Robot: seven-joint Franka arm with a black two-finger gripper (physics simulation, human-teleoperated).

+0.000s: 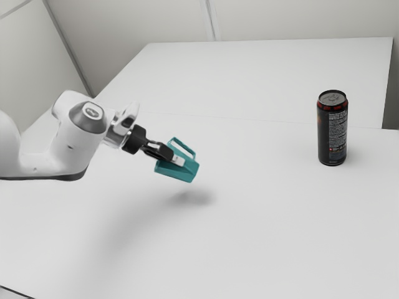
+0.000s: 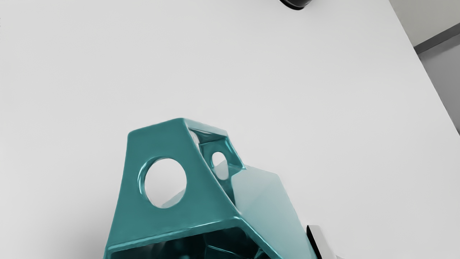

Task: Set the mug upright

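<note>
In the exterior view my gripper point(image 1: 176, 161) is shut on the teal mug point(image 1: 186, 174), holding it tilted in the air above the table, with a shadow apart below it. The mug's handle point(image 1: 182, 147) points up and away from the fingers. The wrist view shows the mug point(image 2: 212, 201) in my gripper point(image 2: 230, 251), its dark hollow facing the hand. One fingertip point(image 2: 321, 244) lies against the mug's outer side; the other is hidden. Part of the mug's body is cut off there.
A tall black can point(image 1: 332, 131) stands upright on the white table point(image 1: 268, 218), toward the exterior view's right and well apart from the mug. The dark base of a thing point(image 2: 296, 4) shows far beyond the mug in the wrist view.
</note>
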